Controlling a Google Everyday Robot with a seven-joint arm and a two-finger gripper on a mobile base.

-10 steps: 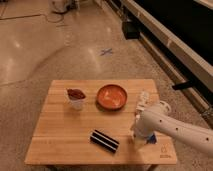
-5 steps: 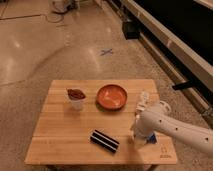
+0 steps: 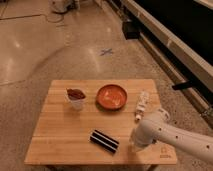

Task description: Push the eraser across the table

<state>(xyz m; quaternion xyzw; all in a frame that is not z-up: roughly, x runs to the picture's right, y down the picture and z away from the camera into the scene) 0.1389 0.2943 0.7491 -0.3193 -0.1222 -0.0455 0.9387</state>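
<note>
Eraser (image 3: 104,141) – flat on the table (image 3: 60,135) – just beside gripper (image 3: 134,144) jaws.

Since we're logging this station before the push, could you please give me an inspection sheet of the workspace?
Surface: light wooden table, small logo at the near right corner.
Job's things: black striped eraser lying flat near the front edge.
Clutter: orange bowl; white cup with brown contents; slim white item near the right edge, identity unclear.
Grippers: pincer at the white arm's end, low over the table, right of the eraser, apart from it.
Cables: none on the table; one on the far floor.
Surroundings: polished floor with a blue cross mark; dark wall on the right.
</note>
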